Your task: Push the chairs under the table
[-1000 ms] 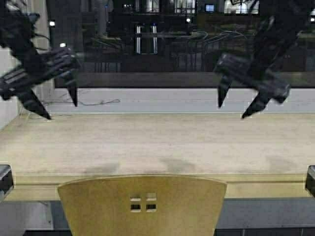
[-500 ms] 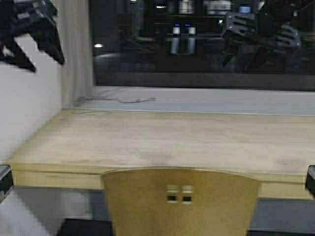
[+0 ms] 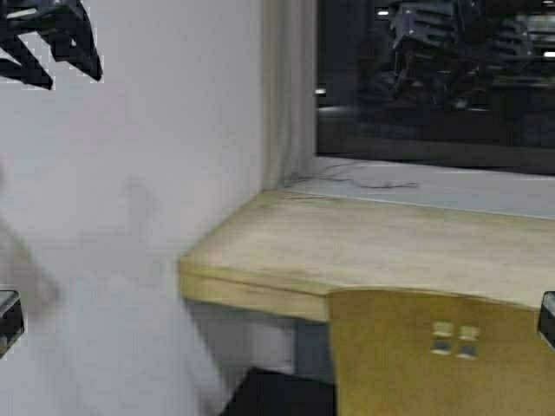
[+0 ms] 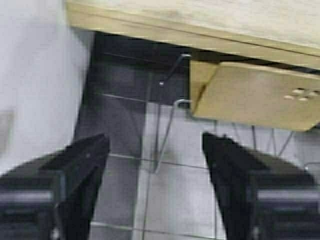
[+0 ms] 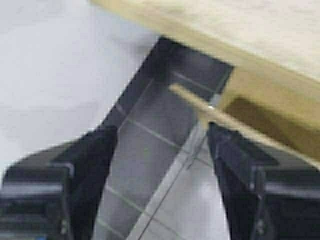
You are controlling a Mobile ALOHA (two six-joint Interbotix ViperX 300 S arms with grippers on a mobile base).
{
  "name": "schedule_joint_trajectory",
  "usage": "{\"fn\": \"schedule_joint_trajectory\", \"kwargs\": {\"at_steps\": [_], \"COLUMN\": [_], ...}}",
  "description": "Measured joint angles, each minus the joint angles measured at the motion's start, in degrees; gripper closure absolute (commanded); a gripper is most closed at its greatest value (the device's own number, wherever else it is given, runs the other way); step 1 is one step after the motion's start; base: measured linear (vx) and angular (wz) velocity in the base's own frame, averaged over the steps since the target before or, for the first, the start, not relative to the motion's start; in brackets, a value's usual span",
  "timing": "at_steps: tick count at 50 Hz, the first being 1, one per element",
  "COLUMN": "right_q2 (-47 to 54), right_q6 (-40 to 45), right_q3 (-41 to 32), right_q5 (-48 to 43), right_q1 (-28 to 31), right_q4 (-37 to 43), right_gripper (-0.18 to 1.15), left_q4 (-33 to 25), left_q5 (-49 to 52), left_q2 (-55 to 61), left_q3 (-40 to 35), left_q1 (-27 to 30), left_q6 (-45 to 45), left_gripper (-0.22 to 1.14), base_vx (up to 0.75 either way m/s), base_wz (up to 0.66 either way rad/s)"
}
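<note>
One chair (image 3: 434, 355) with a tan plywood back and small square cutouts stands at the lower right, its back close to the front edge of the long light-wood table (image 3: 364, 251). My left gripper (image 3: 69, 78) is open and empty, held high at the top left in front of the wall. My right gripper (image 3: 442, 52) is open and empty, high against the dark window. The left wrist view shows the chair back (image 4: 255, 95), its chrome legs (image 4: 167, 125) and the table edge (image 4: 200, 30) beyond the left gripper (image 4: 155, 150). The right wrist view shows the table (image 5: 240, 30) and chair (image 5: 235, 117) past the right gripper (image 5: 162, 145).
A white wall (image 3: 156, 173) fills the left and meets the table's left end. A dark window (image 3: 434, 113) and a grey sill (image 3: 451, 186) with a thin cable (image 3: 373, 182) run behind the table. Grey tiled floor (image 4: 180, 195) lies below.
The robot has turned to the left: table, chair and window have shifted right in the high view and the wall has come in. Both grippers have risen and stay open.
</note>
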Motion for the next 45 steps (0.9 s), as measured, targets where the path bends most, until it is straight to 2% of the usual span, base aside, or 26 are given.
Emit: {"fn": "schedule_joint_trajectory", "kwargs": {"at_steps": [45], "right_q2": [3.2], "right_q6": [0.0], "right_q3": [-1.3], "right_q5": [0.7], "right_q1": [-0.4], "right_q4": [-0.1], "right_gripper": [0.07], "left_q4": [0.1], "left_q5": [-1.8], "left_q2": [-9.7], "left_q3": [2.8], "left_q1": [0.1], "left_q6": [-2.5], "left_gripper": [0.0], "base_vx": [-0.27], "base_wz": [0.26]}}
